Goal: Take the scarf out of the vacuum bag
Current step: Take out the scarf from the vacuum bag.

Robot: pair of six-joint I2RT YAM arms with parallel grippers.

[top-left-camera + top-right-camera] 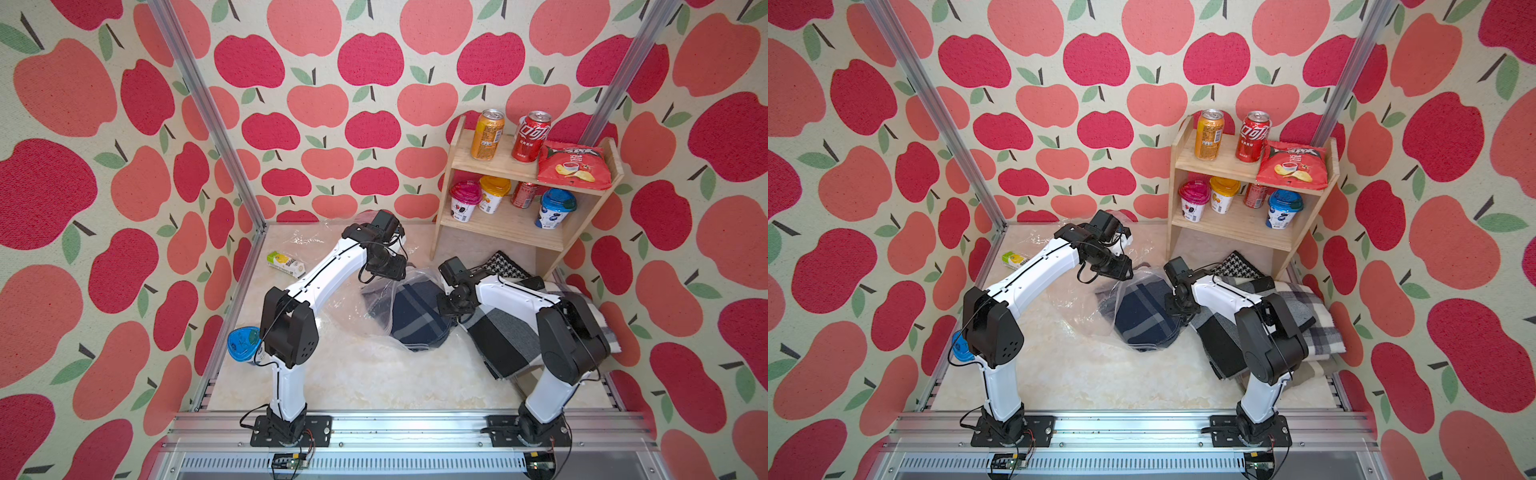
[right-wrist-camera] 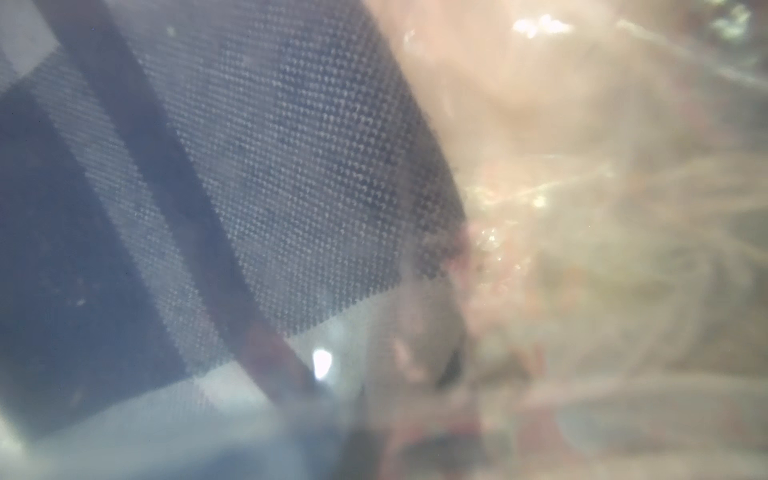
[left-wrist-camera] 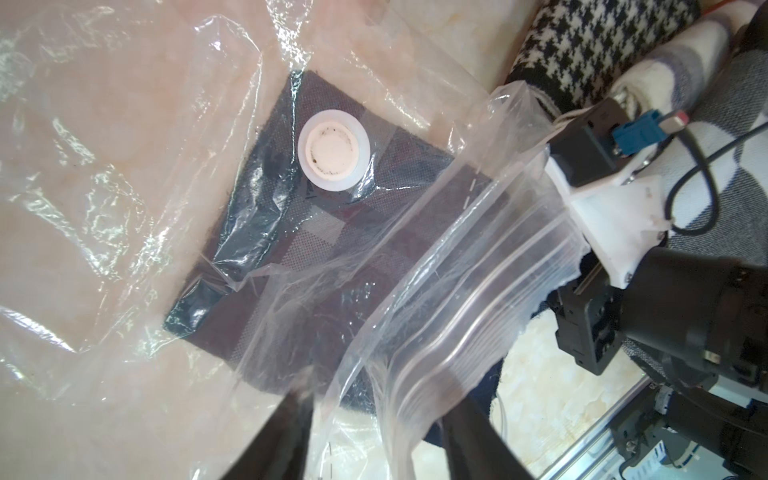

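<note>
Look in the middle of the table (image 1: pixel 374 374) for the vacuum bag (image 1: pixel 347 305), clear and crinkly, with its round white cap (image 3: pixel 333 150) facing up. Find the scarf (image 1: pixel 415 318) inside it, dark blue with pale stripes, folded, one end close to the bag's open zip strip (image 3: pixel 478 291). Seems soft, light and floppy, so likely to bend and drag rather than slide out in one piece. Expect thin, slippery plastic, ready to come along with the cloth unless pinned down. See the left end effector (image 3: pixel 380 401) over the bag's open end, fingers (image 3: pixel 286 440) spread wide, holding nothing, with the zip strip loose between them. See the right end effector (image 1: pixel 451 307) at the scarf's edge, squeezed closed; cannot tell from the blurry right wrist view about any cloth caught in it. Best to pinch a thick fold near the open end, not a thin corner, and to hold the bag down by its zip strip. Keep away from the other scarves (image 1: pixel 507 336) piled just beside.
</note>
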